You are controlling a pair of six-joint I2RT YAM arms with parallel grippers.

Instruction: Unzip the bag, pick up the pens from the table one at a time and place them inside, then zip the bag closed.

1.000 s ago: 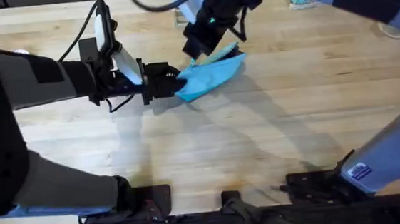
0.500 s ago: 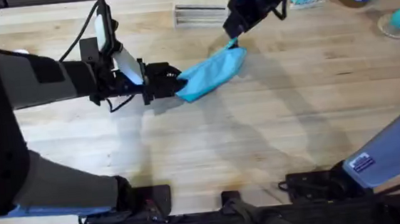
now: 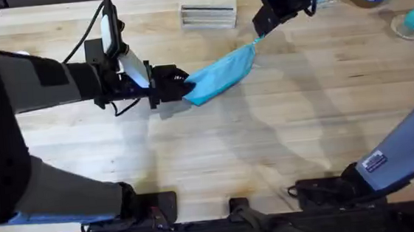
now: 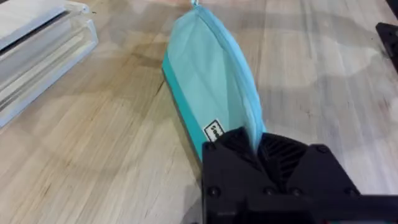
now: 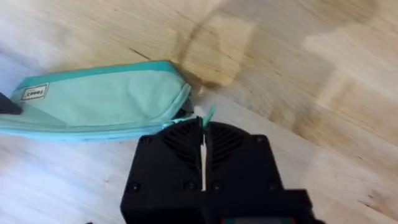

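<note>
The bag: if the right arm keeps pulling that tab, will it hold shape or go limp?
Probably hold shape. The bag is soft fabric, stretched between the left gripper on one end and the right gripper shut on the pull tab. It looks flat and light, so it would likely sag or slide on the smooth table if released.

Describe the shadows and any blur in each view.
Overhead: soft arm shadows cross the table below the bag; the near arm sections look large, dark and blurred. Left wrist: a broad shadow falls on the wood at far right; the left pincer looks soft up close. Right wrist: a shadow patch lies beyond the bag's end.
</note>
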